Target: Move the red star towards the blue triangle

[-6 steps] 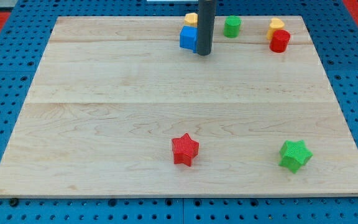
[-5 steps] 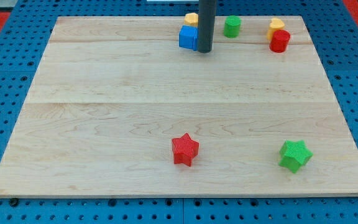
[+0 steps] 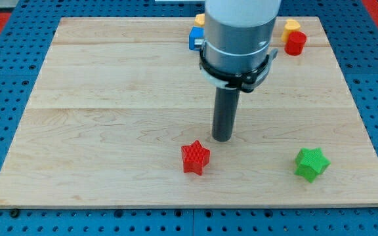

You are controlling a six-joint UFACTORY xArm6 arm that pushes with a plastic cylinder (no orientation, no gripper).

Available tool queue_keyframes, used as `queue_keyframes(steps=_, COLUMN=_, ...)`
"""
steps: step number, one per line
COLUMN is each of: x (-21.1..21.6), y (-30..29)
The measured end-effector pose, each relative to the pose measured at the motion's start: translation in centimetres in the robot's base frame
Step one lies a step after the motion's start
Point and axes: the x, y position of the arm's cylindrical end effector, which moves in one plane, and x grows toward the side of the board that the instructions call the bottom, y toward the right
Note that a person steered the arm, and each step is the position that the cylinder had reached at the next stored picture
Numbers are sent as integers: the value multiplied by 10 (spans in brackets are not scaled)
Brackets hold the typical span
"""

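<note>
The red star [image 3: 195, 158] lies on the wooden board [image 3: 110, 118] near the view's bottom, centre. My tip [image 3: 223, 138] stands just above and to the right of it, a small gap apart. The blue block [image 3: 195, 37] sits at the view's top centre, mostly hidden by the arm's body [image 3: 238, 36]; its shape cannot be made out here.
A green star [image 3: 310, 163] lies at the bottom right. A red cylinder [image 3: 296, 43] and a yellow block [image 3: 291, 26] sit at the top right. A yellow block [image 3: 200, 19] peeks out behind the blue one.
The rod has moved from beside the blue block at the view's top down to just above-right of the red star. The arm now hides the green cylinder. No block has moved.
</note>
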Motion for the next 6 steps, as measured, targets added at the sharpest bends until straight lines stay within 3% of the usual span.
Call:
queue_keyframes(steps=4, x=16, y=-13)
queue_keyframes(steps=6, x=59, y=12)
